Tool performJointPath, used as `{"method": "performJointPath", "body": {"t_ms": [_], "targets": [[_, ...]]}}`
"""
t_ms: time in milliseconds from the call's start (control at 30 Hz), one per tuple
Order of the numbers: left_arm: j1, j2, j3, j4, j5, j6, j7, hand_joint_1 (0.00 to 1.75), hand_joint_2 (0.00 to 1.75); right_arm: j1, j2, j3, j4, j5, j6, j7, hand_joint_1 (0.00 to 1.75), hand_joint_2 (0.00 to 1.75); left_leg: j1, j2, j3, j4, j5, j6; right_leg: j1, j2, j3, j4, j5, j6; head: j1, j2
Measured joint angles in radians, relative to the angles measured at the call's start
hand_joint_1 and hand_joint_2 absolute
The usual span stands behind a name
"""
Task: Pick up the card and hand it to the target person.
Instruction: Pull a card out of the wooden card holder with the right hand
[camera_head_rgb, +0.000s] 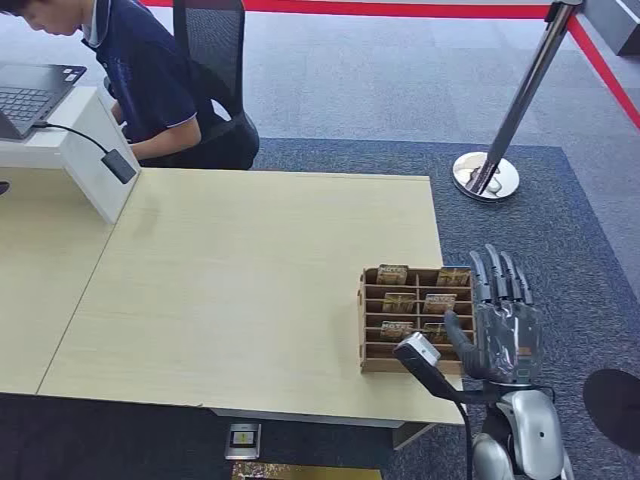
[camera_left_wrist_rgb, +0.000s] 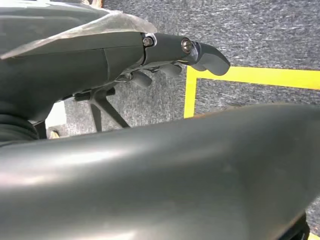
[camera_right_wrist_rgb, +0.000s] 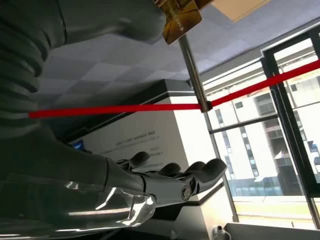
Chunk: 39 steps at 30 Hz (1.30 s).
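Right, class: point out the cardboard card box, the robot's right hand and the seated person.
cardboard card box (camera_head_rgb: 373, 322), head view, left wall.
right hand (camera_head_rgb: 507, 330), head view, back of the hand.
person (camera_head_rgb: 151, 75), head view, dark shirt.

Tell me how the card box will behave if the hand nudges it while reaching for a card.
The box looks like thin brown cardboard, so it is probably light and would slide on the smooth table. It sits near the table's edge, so a push that way might tip it off. Its low, wide shape likely keeps it from toppling. The right hand is raised beside it.
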Motion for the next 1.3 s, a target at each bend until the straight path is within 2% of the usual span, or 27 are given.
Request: {"method": "performJointPath", "body": {"t_ms": [167,300,500,600,733,933,1300], "targets": [[0.000,0.000,0.008,0.000,-0.007,0.000,0.002,0.00,0.00,0.002,0.000,-0.003,0.013,-0.038,0.008,-0.023,1.69,1.75,0.000,0.000,0.000,0.000,0.000,0.000,0.000,0.000,0.000,0.000,0.000,0.000,0.000,0.000],[0.000,0.000,0.014,0.000,-0.007,0.001,0.001,0.00,0.00,0.001,0.000,-0.004,0.035,-0.044,0.022,-0.034,1.45,1.75,0.000,0.000,0.000,0.000,0.000,0.000,0.000,0.000,0.000,0.000,0.000,0.000,0.000,0.000],[0.000,0.001,0.017,0.000,-0.007,0.005,0.000,0.00,0.00,-0.009,0.000,-0.003,0.064,-0.047,0.063,-0.048,1.19,1.75,0.000,0.000,0.000,0.000,0.000,0.000,0.000,0.000,0.000,0.000,0.000,0.000,0.000,0.000],[0.000,0.001,0.018,0.000,-0.010,0.005,0.000,0.00,0.00,-0.021,0.000,-0.001,0.081,-0.030,0.087,-0.038,1.10,1.75,0.000,0.000,0.000,0.000,0.000,0.000,0.000,0.000,0.000,0.000,0.000,0.000,0.000,0.000],[0.000,0.001,0.018,0.000,-0.014,0.005,0.000,0.00,0.00,-0.041,0.000,0.003,0.118,-0.012,0.101,-0.021,0.87,1.75,0.000,0.000,0.000,0.000,0.000,0.000,0.000,0.000,0.000,0.000,0.000,0.000,0.000,0.000],[0.000,0.001,0.019,0.000,-0.015,0.008,0.004,0.00,0.00,-0.056,-0.001,0.005,0.168,-0.008,0.103,-0.013,0.72,1.75,0.000,0.000,0.000,0.000,0.000,0.000,0.000,0.000,0.000,0.000,0.000,0.000,0.000,0.000],[0.001,0.001,0.036,0.000,-0.013,0.010,0.009,0.00,0.00,-0.059,0.000,0.007,0.199,-0.011,0.100,-0.011,0.81,1.75,0.000,0.000,0.000,0.000,0.000,0.000,0.000,0.000,0.000,0.000,0.000,0.000,0.000,0.000]]}}
